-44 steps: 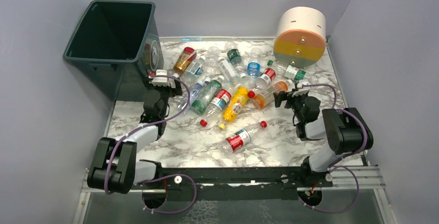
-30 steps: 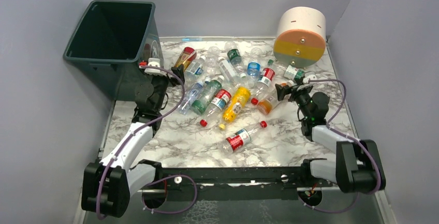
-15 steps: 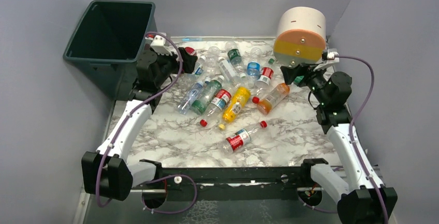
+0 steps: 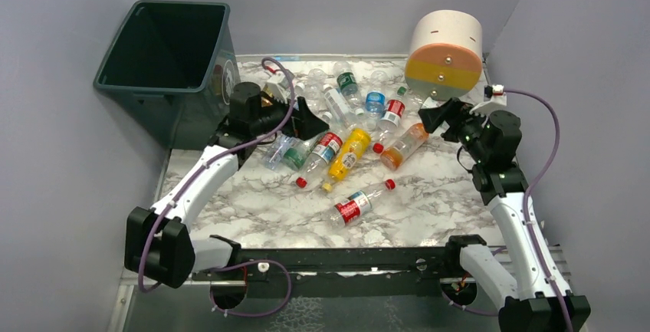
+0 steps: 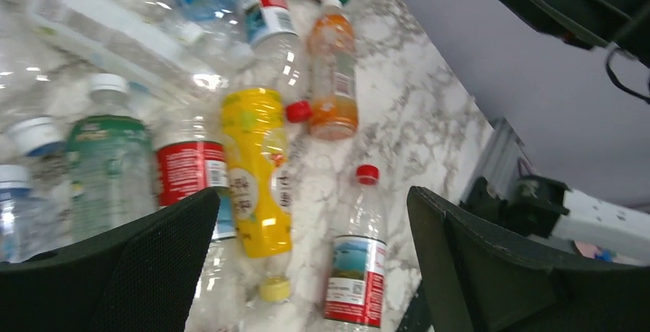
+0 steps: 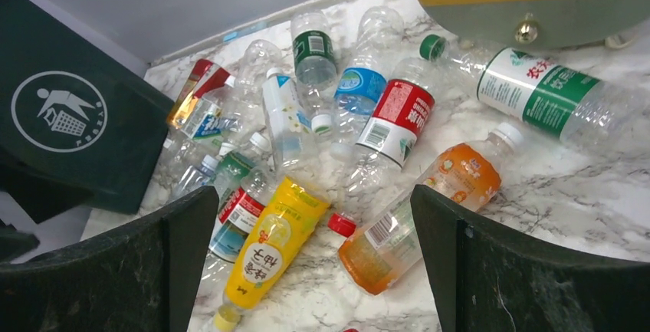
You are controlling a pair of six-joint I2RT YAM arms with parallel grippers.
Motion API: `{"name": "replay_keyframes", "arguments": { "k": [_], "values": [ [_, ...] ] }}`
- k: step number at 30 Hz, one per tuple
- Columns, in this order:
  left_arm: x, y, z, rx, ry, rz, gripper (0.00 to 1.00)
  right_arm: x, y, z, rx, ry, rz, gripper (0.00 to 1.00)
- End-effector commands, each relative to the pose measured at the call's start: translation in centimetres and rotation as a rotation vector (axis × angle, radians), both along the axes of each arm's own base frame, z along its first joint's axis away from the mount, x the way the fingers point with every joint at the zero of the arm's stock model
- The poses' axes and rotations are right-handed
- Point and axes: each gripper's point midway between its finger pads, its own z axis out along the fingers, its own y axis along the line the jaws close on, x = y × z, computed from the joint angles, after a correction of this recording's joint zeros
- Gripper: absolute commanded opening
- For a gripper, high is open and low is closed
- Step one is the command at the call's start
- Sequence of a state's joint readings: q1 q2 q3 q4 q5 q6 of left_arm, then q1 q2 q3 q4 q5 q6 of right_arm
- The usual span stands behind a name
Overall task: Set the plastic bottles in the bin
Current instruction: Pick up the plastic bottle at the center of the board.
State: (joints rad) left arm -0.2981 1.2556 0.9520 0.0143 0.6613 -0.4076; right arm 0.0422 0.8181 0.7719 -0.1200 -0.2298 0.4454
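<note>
Item: plastic bottles [image 4: 335,102], some fifteen, lying on their sides in a loose heap across the far half of the marble table [image 4: 260,209]. None is held. Contents noted: one yellow bottle [image 4: 349,152] near the heap's middle, one orange bottle [image 4: 404,145] just to its right, one red-labelled clear bottle [image 4: 359,203] lying apart on the near side, and one green-labelled bottle [image 6: 548,90] tucked against the foot of the big cream, orange and yellow cylinder [image 4: 444,52]. Item: bin [image 4: 153,85], dark green, standing at the far left corner off the heap's left edge. Its inside is dark and appears to hold nothing, though the bottom is hard to read. Item: left gripper [image 4: 310,121], jaws spread wide and empty, poised over the heap's left side, with the yellow bottle and a red-labelled neighbour lying between its fingers in the wrist view. Item: right gripper [image 4: 431,117], jaws likewise spread and empty, poised near the orange bottle below the cylinder. Step in hand, by judgement: the approach to a first pick, with no bottle binned. Next move calls for lowering one gripper, its jaws across a single bottle's body, closing on it, then carrying it left over the bin's rim. The left arm is the nearer.
</note>
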Motion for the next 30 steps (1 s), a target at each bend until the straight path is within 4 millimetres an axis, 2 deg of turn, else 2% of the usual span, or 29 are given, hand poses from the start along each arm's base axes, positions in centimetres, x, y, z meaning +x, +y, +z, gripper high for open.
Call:
{"name": "replay_keyframes", "arguments": {
  "k": [1,4,6,8,9,13,19,24,30],
  "values": [
    [-3.1,-4.3,0.4,-0.009,0.04,-0.19,0.99,-0.1,0.2,-2.2,0.04,0.106,-0.011,0.99],
    [-4.5,-6.6,0.4,-0.021,0.077,-0.311,0.99,0.1,0.8,-2.3,0.054,0.128,0.02,0.99],
    [-5.5,-7.4,1.2,0.003,0.018,-0.327,0.99,0.2,1.1,-2.3,0.062,0.143,0.039,0.99],
    [-6.6,-8.3,1.2,0.067,-0.021,-0.335,0.99,0.1,1.3,-2.3,0.064,0.163,0.049,0.99],
    [-7.4,-9.0,0.9,0.104,-0.021,-0.352,0.99,0.1,1.3,-2.3,0.063,0.168,0.051,0.99],
    [-10.9,-11.3,-2.5,0.282,-0.004,-0.383,0.99,-0.5,1.9,-2.4,0.073,0.197,0.083,0.99],
    [-13.6,-11.9,-6.1,0.456,-0.005,-0.324,0.99,-1.7,1.7,-1.4,0.043,0.226,0.092,0.99],
    [-14.2,-11.3,-6.7,0.49,-0.029,-0.272,0.99,-3.3,1.4,-0.4,0.032,0.274,0.082,0.99],
    [-13.9,-10.9,-6.8,0.538,-0.037,-0.271,0.99,-5.6,1.8,1.0,0.077,0.303,0.087,0.99]
  ]
}}
